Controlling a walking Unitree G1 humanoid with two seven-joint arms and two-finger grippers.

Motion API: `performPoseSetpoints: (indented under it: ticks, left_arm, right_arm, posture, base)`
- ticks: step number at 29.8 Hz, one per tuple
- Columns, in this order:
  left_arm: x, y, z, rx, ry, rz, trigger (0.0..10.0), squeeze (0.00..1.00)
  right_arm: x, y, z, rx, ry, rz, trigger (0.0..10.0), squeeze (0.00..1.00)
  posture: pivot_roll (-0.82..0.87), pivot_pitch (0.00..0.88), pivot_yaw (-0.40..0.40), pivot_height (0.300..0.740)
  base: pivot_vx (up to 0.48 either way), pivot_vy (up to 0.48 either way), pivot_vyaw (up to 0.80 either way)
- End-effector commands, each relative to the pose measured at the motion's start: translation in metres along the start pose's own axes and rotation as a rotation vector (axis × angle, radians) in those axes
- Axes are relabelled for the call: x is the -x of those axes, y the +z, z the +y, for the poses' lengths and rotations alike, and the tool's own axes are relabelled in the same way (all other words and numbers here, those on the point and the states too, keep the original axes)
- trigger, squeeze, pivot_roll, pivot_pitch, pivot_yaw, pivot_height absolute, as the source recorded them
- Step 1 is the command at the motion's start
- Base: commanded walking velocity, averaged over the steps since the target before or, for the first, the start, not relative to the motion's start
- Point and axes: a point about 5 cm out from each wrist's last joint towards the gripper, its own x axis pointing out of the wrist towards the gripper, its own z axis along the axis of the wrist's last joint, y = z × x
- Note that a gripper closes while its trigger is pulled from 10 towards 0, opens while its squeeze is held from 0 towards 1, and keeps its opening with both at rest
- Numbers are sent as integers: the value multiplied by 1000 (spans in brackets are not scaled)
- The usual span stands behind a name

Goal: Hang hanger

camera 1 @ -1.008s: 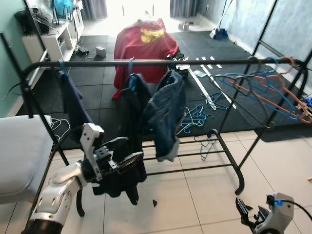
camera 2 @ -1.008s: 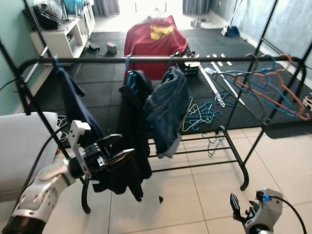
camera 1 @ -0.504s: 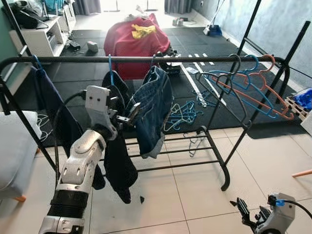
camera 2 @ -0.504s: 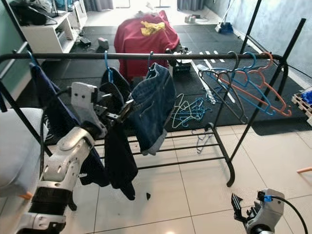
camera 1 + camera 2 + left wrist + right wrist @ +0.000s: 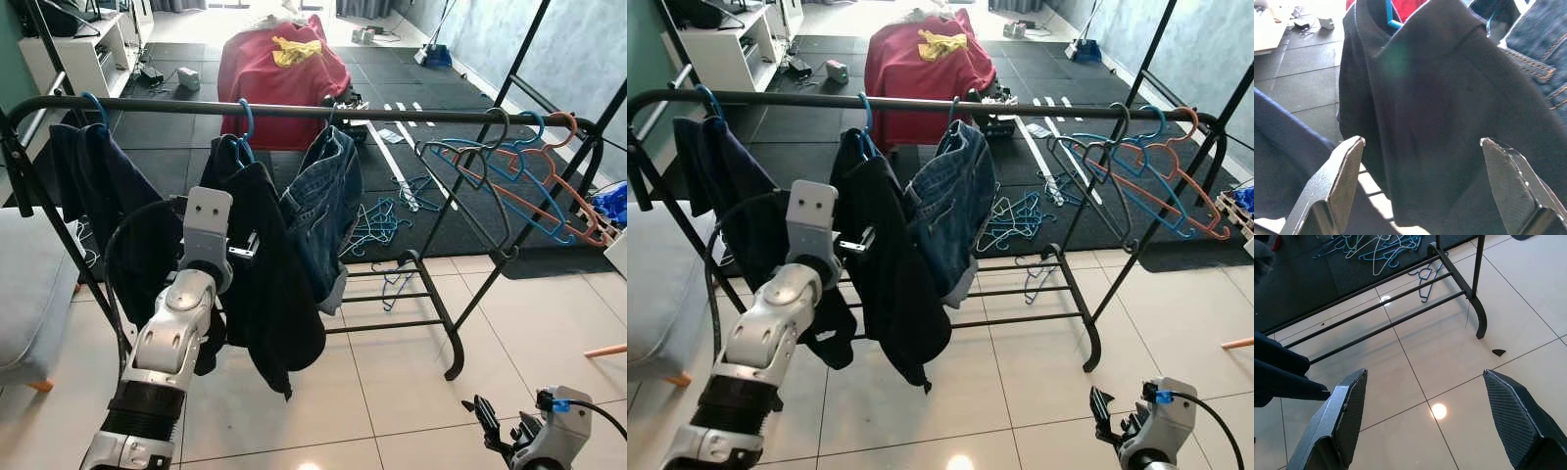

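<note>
Clothes rack [image 5: 294, 110]: black rail across my front. On it, left to right: navy garment [image 5: 103, 196] on a blue hook; black jacket [image 5: 269, 264] on a blue hanger [image 5: 243, 122], hooked over the rail; denim garment [image 5: 323, 211]; bare hangers [image 5: 509, 162] at the far right end.

My left gripper [image 5: 1420, 147]: raised just near the jacket, fingers spread wide, gripping nothing.

My right gripper [image 5: 1425, 382]: low over the floor tiles [image 5: 392, 392], fingers spread, empty.

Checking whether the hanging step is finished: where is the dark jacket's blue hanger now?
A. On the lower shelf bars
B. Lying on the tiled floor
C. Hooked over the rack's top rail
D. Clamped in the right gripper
C: the blue hanger hooks over the top rail, the dark jacket hanging from it.
</note>
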Motion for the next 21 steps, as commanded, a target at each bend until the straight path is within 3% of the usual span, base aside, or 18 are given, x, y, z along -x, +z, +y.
performPoseSetpoints:
  ticks: [1,11,18,21]
  left_arm:
    - [-2,-2,-11,9,-8,27,10000,0]
    - [-2,7,-20,66,-20,23,10000,0]
    - [-1,9,-24,46,-52,14,10000,0]
    - [-1,8,-25,9,-73,4,10000,0]
  right_arm:
    - [2,-4,-1,-15,-10,6,10000,0]
    - [2,-4,0,-16,-8,9,10000,0]
    - [3,-5,-1,-17,-8,9,10000,0]
    - [4,-6,-1,-17,-10,10,10000,0]
  posture:
    - [-80,108,-62,740]
    - [-77,98,-62,740]
    - [-79,97,-59,740]
    - [-80,93,-58,740]
  base:
    - [0,0,0]
    - [0,0,0]
    - [0,0,0]
    - [0,-472,0]
